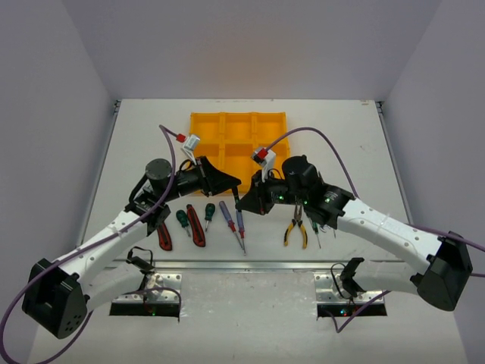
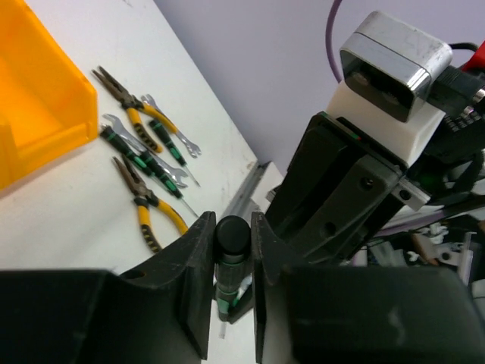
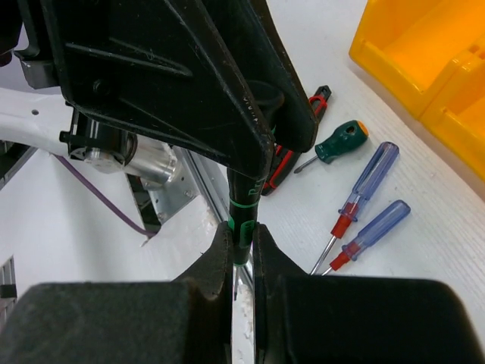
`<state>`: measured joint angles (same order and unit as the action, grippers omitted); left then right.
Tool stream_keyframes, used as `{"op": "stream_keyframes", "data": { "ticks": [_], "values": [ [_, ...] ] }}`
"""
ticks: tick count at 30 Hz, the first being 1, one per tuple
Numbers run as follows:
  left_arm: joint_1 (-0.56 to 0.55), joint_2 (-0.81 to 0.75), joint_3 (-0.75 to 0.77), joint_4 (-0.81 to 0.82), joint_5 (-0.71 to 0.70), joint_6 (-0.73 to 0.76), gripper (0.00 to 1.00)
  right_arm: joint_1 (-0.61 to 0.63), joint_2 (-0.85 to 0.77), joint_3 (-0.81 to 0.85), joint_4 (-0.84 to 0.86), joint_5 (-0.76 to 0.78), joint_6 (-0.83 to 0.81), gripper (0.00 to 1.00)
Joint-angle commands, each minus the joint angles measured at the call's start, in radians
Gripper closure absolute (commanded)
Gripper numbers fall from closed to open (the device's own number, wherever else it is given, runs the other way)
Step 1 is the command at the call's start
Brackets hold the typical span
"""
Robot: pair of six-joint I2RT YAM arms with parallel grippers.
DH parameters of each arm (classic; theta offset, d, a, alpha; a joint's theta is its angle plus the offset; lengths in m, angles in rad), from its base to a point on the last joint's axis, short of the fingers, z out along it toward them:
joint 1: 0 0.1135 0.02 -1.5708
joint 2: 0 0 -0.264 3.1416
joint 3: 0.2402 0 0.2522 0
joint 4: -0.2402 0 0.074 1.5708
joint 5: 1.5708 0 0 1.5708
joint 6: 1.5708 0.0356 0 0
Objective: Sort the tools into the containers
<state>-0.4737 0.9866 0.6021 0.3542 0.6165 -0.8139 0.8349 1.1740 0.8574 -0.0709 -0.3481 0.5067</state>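
A slim dark green driver (image 1: 238, 196) hangs upright above the table, held at both ends. My left gripper (image 1: 234, 184) is shut on its black cap end (image 2: 232, 236); its fingers (image 2: 198, 262) press both sides. My right gripper (image 1: 248, 205) is shut on the green-banded lower shaft (image 3: 242, 220), just below the left gripper. The yellow tray (image 1: 198, 121) of six compartments lies just behind both grippers. Its compartments look empty.
On the table in front: two red-black knives (image 1: 197, 226), two green screwdrivers (image 1: 183, 220), two purple screwdrivers (image 1: 240, 226), yellow pliers (image 1: 295, 230). The left wrist view shows more pliers (image 2: 144, 208), wrenches (image 2: 173, 129) and dark green drivers (image 2: 140, 158) beside the tray (image 2: 45, 106).
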Motion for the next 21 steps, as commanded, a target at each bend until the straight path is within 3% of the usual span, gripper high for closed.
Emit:
{"op": "stream_keyframes", "data": {
  "ticks": [1,3,4,5,6,7,9,11,15,21],
  "values": [
    [-0.013,0.009,0.070,0.003,-0.007,0.039,0.93,0.001,-0.024,0.045,0.063,0.031,-0.003,1.00],
    [-0.013,0.027,0.086,-0.018,-0.021,0.052,1.00,-0.001,-0.024,0.049,0.062,0.049,-0.007,0.99],
    [-0.013,0.032,0.098,-0.041,-0.033,0.068,1.00,-0.002,-0.025,0.049,0.056,0.072,-0.007,0.93],
    [-0.013,0.037,0.123,-0.092,-0.066,0.081,1.00,-0.004,-0.027,0.048,0.044,0.084,-0.005,0.70],
    [-0.013,0.049,0.172,-0.191,-0.201,0.130,1.00,-0.010,-0.036,0.041,0.021,0.134,0.002,0.26],
    [-0.013,0.075,0.243,-0.337,-0.383,0.151,1.00,-0.011,-0.050,0.038,-0.014,0.219,0.008,0.05],
    [-0.011,0.162,0.398,-0.578,-0.650,0.195,1.00,-0.015,-0.079,0.045,-0.112,0.404,0.032,0.01],
    [0.004,0.282,0.552,-0.730,-1.018,0.212,1.00,-0.020,-0.114,0.054,-0.202,0.572,0.050,0.01],
    [0.077,0.477,0.756,-0.786,-1.160,0.237,1.00,-0.022,-0.198,0.036,-0.260,0.715,0.035,0.01],
    [0.224,0.800,1.049,-0.660,-1.210,0.395,1.00,-0.023,-0.314,-0.024,-0.317,0.717,0.007,0.01]
  ]
}}
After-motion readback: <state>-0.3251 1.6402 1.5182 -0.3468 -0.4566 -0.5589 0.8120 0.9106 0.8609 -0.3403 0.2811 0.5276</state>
